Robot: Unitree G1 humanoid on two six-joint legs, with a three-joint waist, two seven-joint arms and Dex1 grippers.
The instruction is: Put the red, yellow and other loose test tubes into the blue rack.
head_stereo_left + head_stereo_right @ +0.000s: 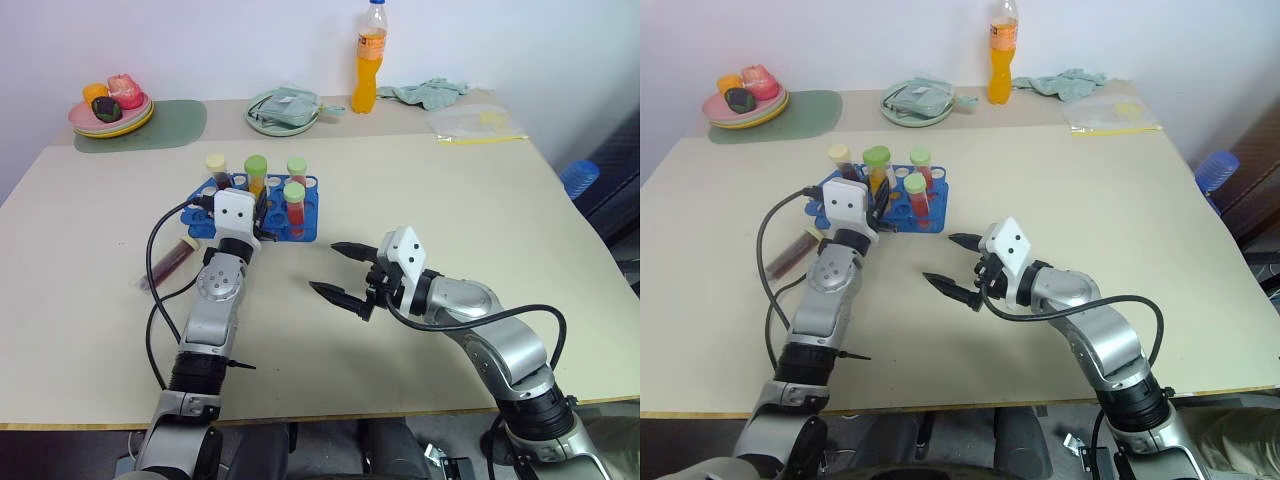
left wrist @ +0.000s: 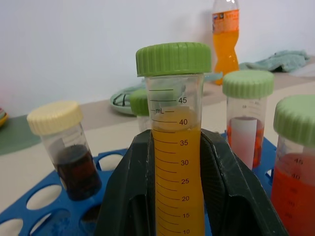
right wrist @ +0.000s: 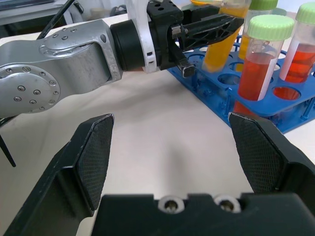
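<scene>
Two black fingers [image 2: 123, 191] of the left hand [image 1: 262, 212] sit against the sides of the yellow tube [image 2: 175, 147], which stands upright over the blue rack [image 1: 206, 222]; whether they clamp it or have begun to let go I cannot tell. Around it stand a maroon tube [image 2: 66, 150] and two red tubes [image 2: 246, 115]. Left of the rack, one dark tube [image 1: 170, 263] lies on the bench [image 1: 440, 190]. Right hand [image 1: 343, 268] hovers wide open and empty over the bench's near middle. Seating the yellow tube looks like the step in hand; next, release, back away, and fetch the lying tube.
</scene>
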